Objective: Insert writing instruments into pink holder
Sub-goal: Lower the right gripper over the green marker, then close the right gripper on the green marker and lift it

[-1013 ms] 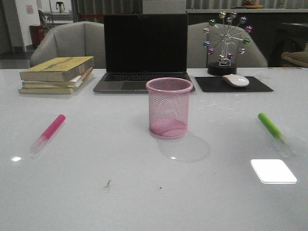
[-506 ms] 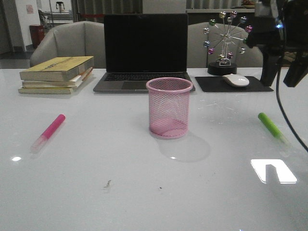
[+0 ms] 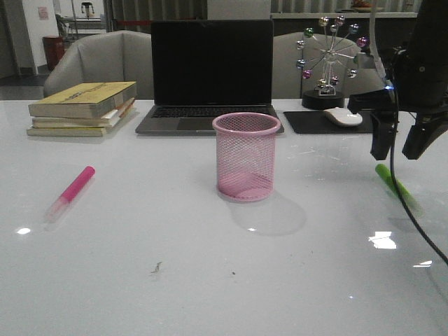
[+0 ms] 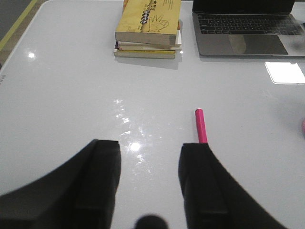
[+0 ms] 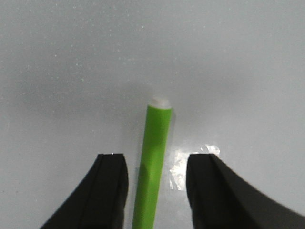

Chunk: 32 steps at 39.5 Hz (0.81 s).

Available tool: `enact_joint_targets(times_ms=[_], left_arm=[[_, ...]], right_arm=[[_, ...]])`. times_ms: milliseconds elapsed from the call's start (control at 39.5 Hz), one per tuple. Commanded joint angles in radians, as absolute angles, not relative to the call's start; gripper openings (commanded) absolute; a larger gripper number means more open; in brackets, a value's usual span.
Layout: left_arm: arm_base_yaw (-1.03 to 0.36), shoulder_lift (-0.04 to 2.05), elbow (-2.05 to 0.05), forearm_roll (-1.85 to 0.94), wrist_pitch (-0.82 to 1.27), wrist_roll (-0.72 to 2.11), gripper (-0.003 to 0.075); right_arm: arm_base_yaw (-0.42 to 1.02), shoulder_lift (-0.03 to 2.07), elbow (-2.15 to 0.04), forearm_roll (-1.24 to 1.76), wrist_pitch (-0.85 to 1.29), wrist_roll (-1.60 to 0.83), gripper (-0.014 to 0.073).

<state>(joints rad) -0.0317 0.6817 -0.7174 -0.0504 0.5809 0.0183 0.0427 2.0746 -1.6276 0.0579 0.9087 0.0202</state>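
Note:
The pink holder [image 3: 246,157], a round mesh cup, stands upright and empty at the table's middle. A pink marker [image 3: 70,192] lies on the left of the table. A lime green marker [image 3: 395,185] lies on the right. My right gripper [image 3: 394,155] hangs open just above the green marker's far end. In the right wrist view the green marker [image 5: 155,157] runs between the two spread fingers of the right gripper [image 5: 158,158], untouched. My left gripper [image 4: 150,152] is open above bare table. The pink marker [image 4: 200,125] lies just beyond one fingertip.
A shut-off laptop [image 3: 210,70] stands behind the holder. Stacked books [image 3: 80,108] lie at the back left. A white mouse [image 3: 343,117] rests on a black pad [image 3: 308,123], with a ferris-wheel ornament [image 3: 329,59] behind it at the back right.
My right arm came into the front view from the upper right and dropped down over the green marker. The markers and the holder have not moved.

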Motion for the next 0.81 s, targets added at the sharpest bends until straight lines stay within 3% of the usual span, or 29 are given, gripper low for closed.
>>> enact_joint_targets(times_ms=[0, 785], left_arm=[[-0.033, 0.685, -0.751, -0.059, 0.51, 0.012, 0.0375], [-0.033, 0.685, -0.751, -0.059, 0.51, 0.012, 0.0375]], right_arm=[[0.035, 2.024, -1.663, 0.047, 0.852, 0.016, 0.0417], [0.035, 2.106, -1.663, 0.047, 0.837, 0.016, 0.0417]])
